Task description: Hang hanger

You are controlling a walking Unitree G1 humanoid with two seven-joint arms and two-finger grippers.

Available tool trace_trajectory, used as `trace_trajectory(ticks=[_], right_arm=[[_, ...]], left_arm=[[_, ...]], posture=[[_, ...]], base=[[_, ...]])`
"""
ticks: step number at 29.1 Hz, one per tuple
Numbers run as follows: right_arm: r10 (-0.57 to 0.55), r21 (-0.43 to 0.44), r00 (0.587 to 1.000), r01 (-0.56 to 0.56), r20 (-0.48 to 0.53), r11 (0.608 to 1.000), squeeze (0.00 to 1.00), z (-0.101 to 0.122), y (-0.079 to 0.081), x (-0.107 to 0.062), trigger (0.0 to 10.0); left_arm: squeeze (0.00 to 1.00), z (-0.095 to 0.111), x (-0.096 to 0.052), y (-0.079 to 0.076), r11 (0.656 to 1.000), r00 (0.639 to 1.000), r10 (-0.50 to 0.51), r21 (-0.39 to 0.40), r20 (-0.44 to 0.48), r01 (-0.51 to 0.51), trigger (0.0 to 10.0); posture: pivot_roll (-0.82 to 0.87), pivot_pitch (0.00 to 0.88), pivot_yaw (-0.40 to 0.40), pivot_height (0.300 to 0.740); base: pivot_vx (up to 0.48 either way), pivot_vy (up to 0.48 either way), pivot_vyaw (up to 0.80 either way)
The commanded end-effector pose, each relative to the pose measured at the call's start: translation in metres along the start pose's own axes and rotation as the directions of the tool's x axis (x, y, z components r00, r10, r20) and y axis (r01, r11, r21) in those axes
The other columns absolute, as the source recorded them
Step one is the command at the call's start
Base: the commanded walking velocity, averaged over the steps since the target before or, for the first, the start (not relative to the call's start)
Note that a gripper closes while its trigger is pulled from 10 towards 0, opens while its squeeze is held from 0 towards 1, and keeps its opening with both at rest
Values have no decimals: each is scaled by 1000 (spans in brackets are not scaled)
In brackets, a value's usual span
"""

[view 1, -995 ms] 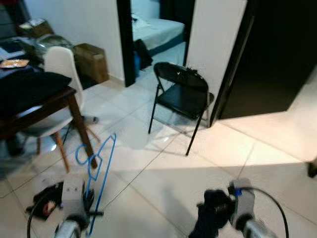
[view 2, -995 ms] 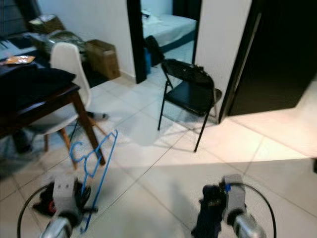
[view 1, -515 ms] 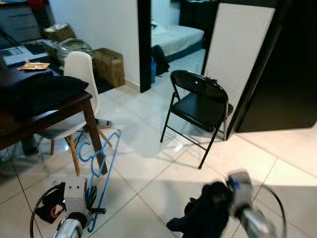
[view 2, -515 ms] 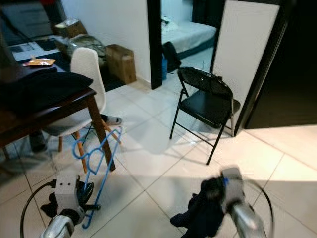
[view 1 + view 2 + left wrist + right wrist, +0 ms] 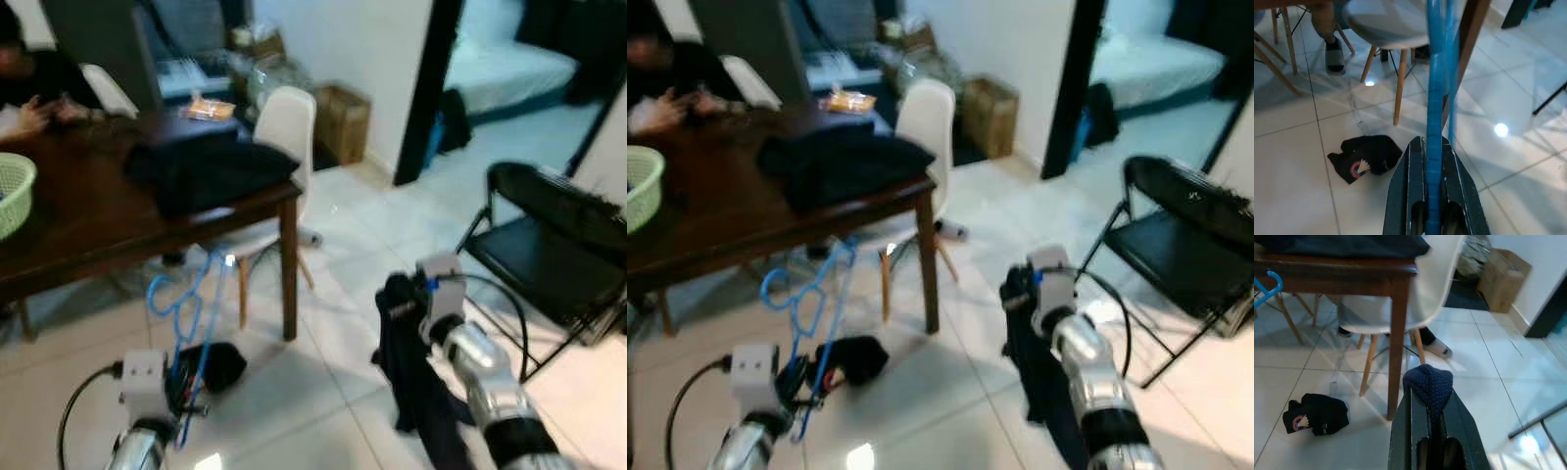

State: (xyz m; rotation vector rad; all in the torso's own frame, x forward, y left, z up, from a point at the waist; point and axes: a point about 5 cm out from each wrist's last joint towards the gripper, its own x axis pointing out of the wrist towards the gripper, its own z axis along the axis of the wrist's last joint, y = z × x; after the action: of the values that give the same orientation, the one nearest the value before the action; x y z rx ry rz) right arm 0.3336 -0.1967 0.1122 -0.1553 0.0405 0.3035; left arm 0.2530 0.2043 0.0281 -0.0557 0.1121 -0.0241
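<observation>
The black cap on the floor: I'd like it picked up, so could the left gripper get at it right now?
Probably not as things stand. The left gripper is shut on the blue hanger, so it has no free fingers. The black cap lies on open tile near the table leg, with nothing over it.

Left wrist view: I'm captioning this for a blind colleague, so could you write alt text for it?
The left gripper is shut on a blue hanger that rises straight up from between its black fingers. Behind it on the pale tiled floor stand a white chair and a wooden table leg, with a small dark cloth lying nearby.
</observation>
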Motion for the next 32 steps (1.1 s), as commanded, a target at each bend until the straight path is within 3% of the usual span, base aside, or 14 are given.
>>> trace_trajectory(ticks=[1,3,4,5,8,14,15,17,20,23,32], right_arm=[[5,18,995,-7,103,1000,0,31,3,12,10000],[5,18,995,-7,103,1000,0,31,3,12,10000],[0,31,993,-4,120,1000,0,38,3,14,10000],[0,31,993,-4,120,1000,0,38,3,14,10000],[-10,59,986,0,169,998,0,58,5,19,10000],[-7,79,977,-10,212,997,0,72,7,22,10000],[-12,104,968,-14,249,995,0,84,6,24,10000],[-12,104,968,-14,249,995,0,84,6,24,10000],[-22,122,952,-16,304,992,0,102,8,25,10000],[7,129,929,-58,369,990,0,126,20,26,10000],[47,121,912,-105,408,987,0,145,33,26,10000]], left_arm=[[0,79,33,-11,998,980,-38,63,194,27,10000],[0,79,33,-11,998,980,-38,63,194,27,10000],[0,99,36,-16,996,971,-57,74,232,41,10000],[0,99,36,-16,996,971,-57,74,232,41,10000],[0,124,39,-26,992,949,-111,85,296,89,10000],[0,140,41,-33,989,929,-143,94,341,117,10000],[0,150,41,-37,987,916,-155,93,369,130,10000],[0,150,41,-37,987,916,-155,93,369,130,10000],[0,159,38,-43,988,920,-152,65,360,137,10000],[0,163,36,-49,988,929,-132,-30,345,152,10000],[0,161,34,-56,986,936,-145,-36,320,165,10000]], posture=[[35,24,-29,735],[35,24,-29,735],[36,24,-28,735],[36,24,-28,735],[38,26,-24,735],[42,30,-22,735],[42,30,-22,735],[42,30,-22,735],[42,30,-22,735],[43,35,-25,735],[44,36,-26,735]], base=[[304,0,800],[304,0,800],[307,0,413],[307,0,413],[309,0,0],[308,0,0],[307,0,0],[307,0,0],[309,0,0],[307,0,0],[307,0,0]])
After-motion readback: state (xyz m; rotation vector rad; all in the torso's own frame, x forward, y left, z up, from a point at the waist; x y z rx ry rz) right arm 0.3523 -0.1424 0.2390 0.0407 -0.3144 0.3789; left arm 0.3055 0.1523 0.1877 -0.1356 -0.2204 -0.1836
